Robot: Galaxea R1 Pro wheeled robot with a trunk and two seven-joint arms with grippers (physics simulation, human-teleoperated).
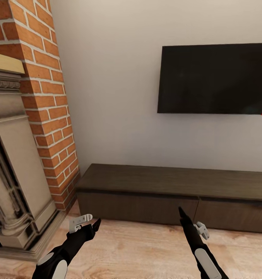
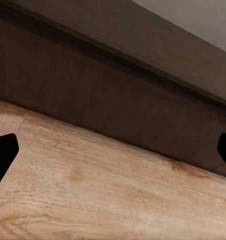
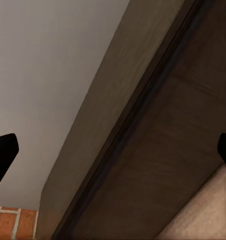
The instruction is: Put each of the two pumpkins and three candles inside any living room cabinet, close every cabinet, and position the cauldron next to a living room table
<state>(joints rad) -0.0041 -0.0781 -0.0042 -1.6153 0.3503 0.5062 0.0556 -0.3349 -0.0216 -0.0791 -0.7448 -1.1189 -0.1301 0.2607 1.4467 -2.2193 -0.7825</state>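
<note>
No writing, brand or label can be read on anything here, and the screen is blank. Going from left to right in the head view, at nine o'clock stands the red brick fireplace [image 1: 49, 104] with its pale stone surround [image 1: 14, 170] and a mantel edge at about ten o'clock. At seven o'clock the left arm reaches forward and up from the lower edge, its black forearm ending in the left gripper [image 1: 93, 224], which hangs over the light wood floor [image 1: 138, 248] just in front of the cabinet [image 1: 165, 193]. In the left wrist view the two dark fingertips [image 2: 4, 155] sit at the far edges of the picture, so the jaws stand wide and hold nothing. The cabinet, long, low and dark brown, runs along the grey wall from six o'clock to four o'clock, and its drawer fronts look closed. At five o'clock the right arm rises more steeply, with the right gripper [image 1: 182, 212] pointing toward the cabinet front; from the head view I cannot say if it touches the wood, it seems only near. In the right wrist view its fingertips [image 3: 3, 155] are also far apart, wide and empty. At two o'clock the black TV [image 1: 216, 77] hangs on the wall above the cabinet.
</note>
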